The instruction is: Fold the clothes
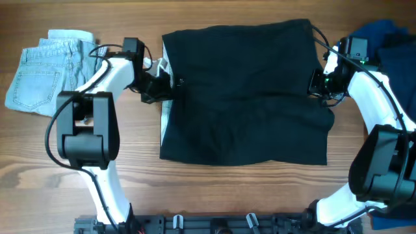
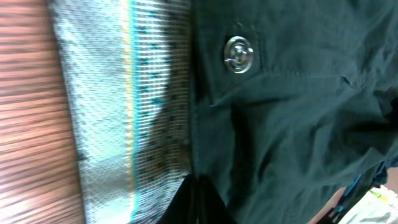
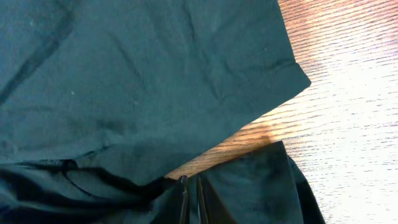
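Observation:
The wide black shorts lie spread flat in the middle of the table. Their pale grey inner waistband shows at the left edge. My left gripper is shut on the waistband edge. In the left wrist view its fingers pinch the shorts where the grey band meets the black cloth, below a metal button. My right gripper is shut on the shorts' right edge. In the right wrist view its fingers clamp a fold of the black fabric.
Light-blue denim shorts lie folded at the far left. A royal-blue garment and a dark navy one lie at the far right. Bare wooden table runs along the front.

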Action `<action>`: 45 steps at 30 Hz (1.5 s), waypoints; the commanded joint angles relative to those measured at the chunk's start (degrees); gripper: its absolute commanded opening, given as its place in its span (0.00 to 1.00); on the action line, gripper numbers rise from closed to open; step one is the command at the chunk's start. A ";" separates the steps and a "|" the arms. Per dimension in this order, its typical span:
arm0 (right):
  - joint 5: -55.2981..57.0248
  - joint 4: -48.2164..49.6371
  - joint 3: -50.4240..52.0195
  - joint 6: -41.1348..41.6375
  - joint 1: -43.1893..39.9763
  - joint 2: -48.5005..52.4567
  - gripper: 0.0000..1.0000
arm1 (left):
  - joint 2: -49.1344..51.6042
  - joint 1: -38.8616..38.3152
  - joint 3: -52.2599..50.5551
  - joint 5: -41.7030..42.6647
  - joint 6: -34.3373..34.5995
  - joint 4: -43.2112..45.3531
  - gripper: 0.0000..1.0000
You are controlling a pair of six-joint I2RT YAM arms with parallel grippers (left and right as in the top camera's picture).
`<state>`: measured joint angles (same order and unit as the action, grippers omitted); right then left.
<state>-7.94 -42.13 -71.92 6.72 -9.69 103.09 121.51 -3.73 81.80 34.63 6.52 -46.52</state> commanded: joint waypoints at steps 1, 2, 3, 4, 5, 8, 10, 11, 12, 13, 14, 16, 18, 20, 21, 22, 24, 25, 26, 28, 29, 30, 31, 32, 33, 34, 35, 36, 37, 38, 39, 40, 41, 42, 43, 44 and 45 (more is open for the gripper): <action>-0.90 -0.09 0.63 -0.74 0.31 1.07 0.06 | -1.20 2.36 -0.42 -2.71 -0.26 -1.07 0.04; -0.90 -0.09 0.63 -0.74 0.31 1.07 0.06 | -1.20 2.67 -0.42 -4.13 -0.24 -1.40 0.04; -0.90 -0.09 0.63 -0.76 0.31 1.07 0.06 | -1.20 2.89 -0.42 -5.86 0.02 -2.01 0.04; -0.90 -0.09 0.63 -0.74 0.31 1.07 0.06 | -1.20 2.95 -0.42 -6.75 0.37 -2.19 0.04; -0.90 -0.09 0.63 -0.74 0.31 1.07 0.06 | -1.20 2.95 -0.42 -7.85 0.46 -2.25 0.04; -0.87 -0.13 0.63 -0.74 0.31 1.07 0.06 | -1.20 2.95 -0.44 -14.32 5.01 -2.67 0.04; -0.87 -0.11 0.63 -0.74 0.31 1.07 0.06 | -1.20 2.95 -0.42 -16.92 7.13 -3.10 0.04; -0.87 -0.11 0.63 -0.74 0.31 1.07 0.06 | -1.20 2.95 -0.42 -16.92 7.45 -3.26 0.04; -0.87 -0.11 0.63 -0.74 0.28 1.07 0.06 | -1.20 2.95 -0.42 -16.92 7.45 -3.48 0.09; -0.90 -0.11 0.63 -0.72 0.28 1.07 0.11 | -1.20 2.95 -0.42 -16.92 7.45 -3.72 0.50; -0.92 -0.09 0.63 -0.74 0.31 1.07 0.17 | -1.20 2.95 -0.42 -16.92 7.45 -4.15 0.63; -1.31 0.85 0.61 -0.79 0.31 1.07 0.37 | -1.77 2.95 -0.42 -16.83 7.48 -4.81 0.84; -6.54 1.16 0.28 -3.48 0.31 1.07 0.47 | -3.30 2.95 -0.42 -16.48 7.48 -5.64 0.86; -12.74 1.05 -0.26 -5.73 0.31 1.05 0.49 | -5.53 2.86 -0.42 -16.48 7.48 -6.80 0.85; -18.34 0.72 -0.57 -8.33 0.31 1.05 0.49 | -6.75 2.80 -0.42 -16.46 7.50 -7.34 0.82; -23.43 0.22 -0.57 -10.16 0.31 1.03 0.48 | -7.65 2.56 -0.42 -16.22 7.48 -7.58 0.79; -31.23 -1.86 -0.57 -12.72 0.31 1.03 0.33 | -7.85 1.84 -0.42 -15.47 7.48 -7.41 0.62; -33.51 -4.33 -0.55 -12.94 0.37 1.03 0.06 | -7.85 1.09 -0.42 -15.41 7.48 -7.04 0.51; -33.40 -7.06 -0.15 -13.03 0.72 1.03 0.04 | -7.85 0.07 -0.42 -15.41 7.48 -5.97 0.35; -31.08 -8.33 1.86 -13.16 1.73 1.07 0.04 | -7.82 -2.03 -0.42 -15.41 7.45 -2.43 0.20; -30.21 -7.41 3.63 -13.11 2.47 1.07 0.04 | -7.82 -2.71 -0.42 -15.41 7.48 -1.03 0.20; -30.10 -5.66 5.81 -12.90 3.19 1.07 0.04 | -7.82 -3.69 -0.42 -15.41 7.48 1.01 0.20; -29.46 -4.04 7.43 -12.57 3.65 1.07 0.04 | -7.82 -4.66 -0.42 -15.43 7.45 2.86 0.20; -27.82 -2.12 9.01 -12.22 3.87 1.07 0.04 | -7.80 -5.22 -0.44 -15.45 7.43 4.20 0.20; -24.06 -0.31 10.27 -9.75 3.85 1.09 0.04 | -7.58 -5.81 -0.44 -15.47 7.43 6.21 0.20; -19.10 1.07 11.02 -7.32 3.85 1.09 0.04 | -7.34 -6.01 -0.44 -15.45 7.45 7.10 0.20; -14.99 2.56 11.54 -5.53 3.85 1.18 0.04 | -6.82 -6.03 -0.44 -15.67 7.43 7.56 0.20; -12.28 4.15 11.96 -4.59 3.87 1.40 0.04 | -6.19 -6.03 -0.44 -15.74 7.43 7.67 0.22; -10.84 6.86 12.76 -4.57 3.85 1.55 0.04 | -5.14 -6.03 -0.44 -16.33 7.39 7.78 0.23; -10.86 9.27 13.46 -4.59 3.85 1.73 0.04 | -4.09 -6.03 -0.44 -16.52 7.39 7.80 0.23; -10.84 11.76 14.08 -4.61 3.87 1.97 0.04 | -3.02 -6.03 -0.44 -16.52 7.23 7.80 0.23; -10.36 13.79 14.47 -4.61 3.85 2.25 0.05 | -2.14 -6.03 -0.44 -16.74 7.21 7.82 0.23; -8.00 16.68 15.13 -4.61 3.87 2.86 0.07 | -1.33 -6.03 -0.44 -17.55 7.21 7.96 0.21; -5.11 19.50 16.09 -4.57 3.87 3.37 0.08 | -0.52 -6.03 -0.44 -18.80 7.21 8.07 0.20; -2.86 21.81 17.09 -4.55 3.85 3.67 0.11 | 0.02 -6.03 -0.44 -20.06 7.21 8.04 0.18; -0.68 23.76 17.97 -4.13 3.85 3.96 0.16 | 0.11 -6.03 -0.44 -21.46 7.19 8.02 0.17; 0.94 24.90 18.03 -2.84 3.85 4.11 0.21 | 0.09 -6.03 -0.42 -22.38 7.19 8.44 0.15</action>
<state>-15.75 -19.09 -55.57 2.09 -5.76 105.06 120.27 -9.69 81.58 16.56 14.06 -38.50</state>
